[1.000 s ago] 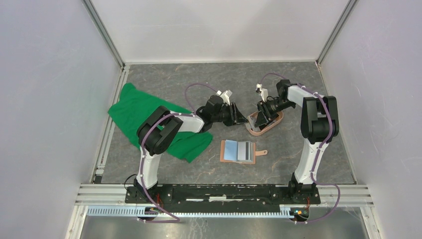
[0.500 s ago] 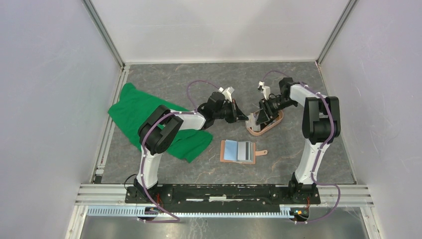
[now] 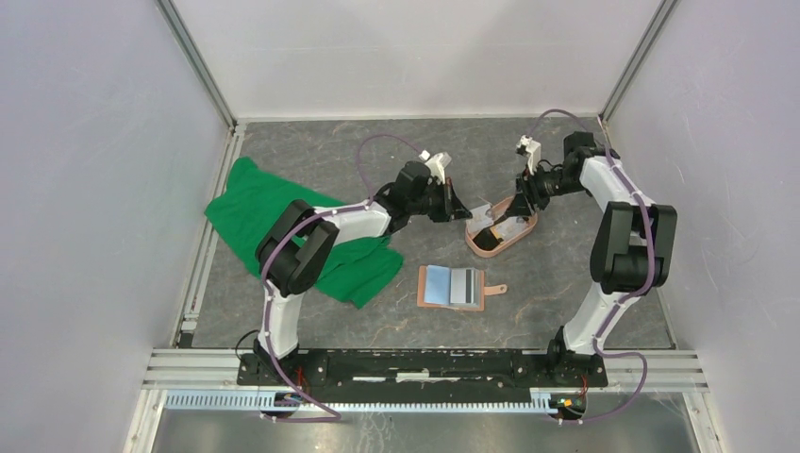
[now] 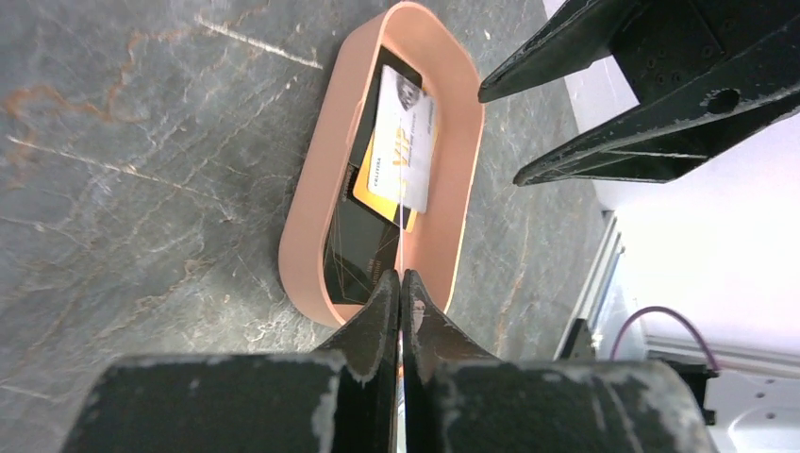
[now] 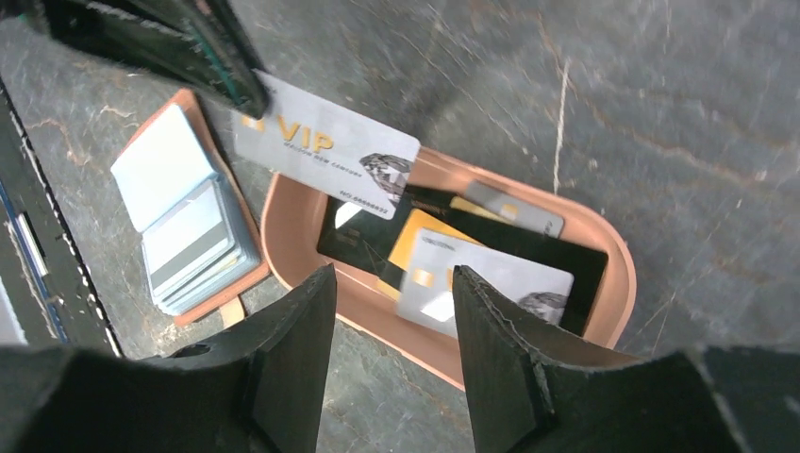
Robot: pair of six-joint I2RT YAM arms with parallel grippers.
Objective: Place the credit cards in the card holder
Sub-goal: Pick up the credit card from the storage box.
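A salmon-pink oval tray (image 3: 483, 251) (image 4: 311, 217) (image 5: 283, 226) holds several credit cards: dark ones, an orange one (image 5: 415, 250) and a silver one (image 5: 491, 283) (image 4: 410, 142). My left gripper (image 3: 460, 209) (image 4: 401, 276) is shut on another silver VIP card (image 5: 325, 146), held by its corner above the tray's near end; it shows edge-on in the left wrist view. My right gripper (image 3: 522, 196) (image 5: 391, 274) hangs open over the tray, holding nothing. The tan card holder (image 3: 451, 287) (image 5: 184, 222) lies open in front of the tray, with cards in its blue-grey pockets.
A crumpled green cloth (image 3: 283, 226) lies at the left, under the left arm. Metal rails run along the table's left and near edges. The right gripper's black fingers (image 4: 641, 85) fill the upper right of the left wrist view.
My left gripper has shut on the silver VIP card and moved up with it. My right arm has drawn back toward the far right, its jaws a little wider.
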